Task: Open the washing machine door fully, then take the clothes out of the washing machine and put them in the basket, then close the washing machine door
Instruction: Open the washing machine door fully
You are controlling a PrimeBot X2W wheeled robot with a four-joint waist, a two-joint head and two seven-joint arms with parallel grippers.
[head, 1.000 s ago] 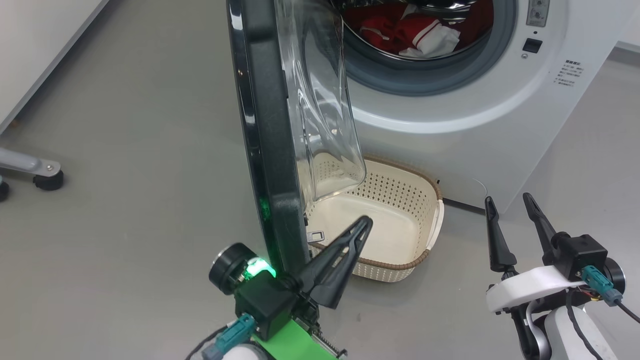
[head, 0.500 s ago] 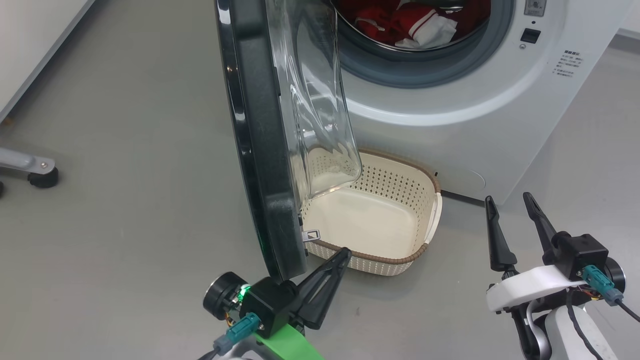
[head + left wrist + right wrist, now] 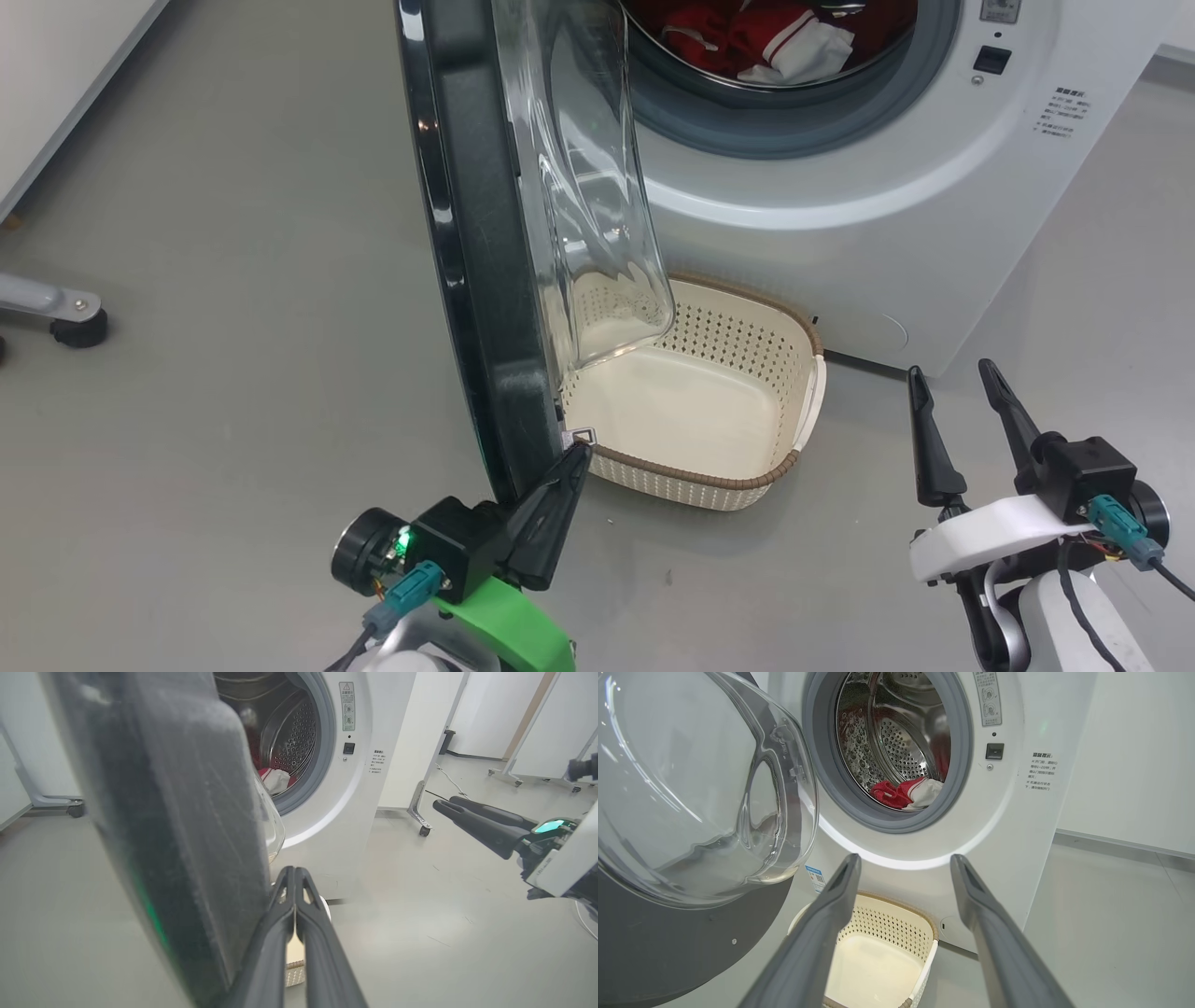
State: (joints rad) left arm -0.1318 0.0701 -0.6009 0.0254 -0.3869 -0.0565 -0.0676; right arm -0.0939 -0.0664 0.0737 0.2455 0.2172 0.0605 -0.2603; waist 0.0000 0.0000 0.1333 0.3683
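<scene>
The washing machine door [image 3: 476, 280] stands open, edge-on to the head view, with its glass bowl [image 3: 588, 187] bulging toward the white washing machine [image 3: 840, 187]. Red and white clothes [image 3: 766, 37] lie in the drum. The cream basket [image 3: 691, 478] sits on the floor under the drum opening. My left gripper [image 3: 579, 453] is shut on nothing, its tip beside the latch at the door's lower edge. In the left wrist view this gripper [image 3: 295, 870] lies along the door [image 3: 177, 835]. My right gripper [image 3: 949, 371] is open to the basket's right. Its wrist view shows the clothes [image 3: 901, 793] and basket [image 3: 924, 926].
A grey stand leg with a black caster [image 3: 79, 327] rests on the floor at far left, below a white panel [image 3: 56, 84]. More wheeled stands [image 3: 420, 821] are to the right of the machine. Grey floor [image 3: 233, 420] spreads to the door's left.
My left gripper has drawn back toward the lower left, from over the basket's near rim to the door's bottom edge. The head camera shifted slightly. The right gripper has not moved.
</scene>
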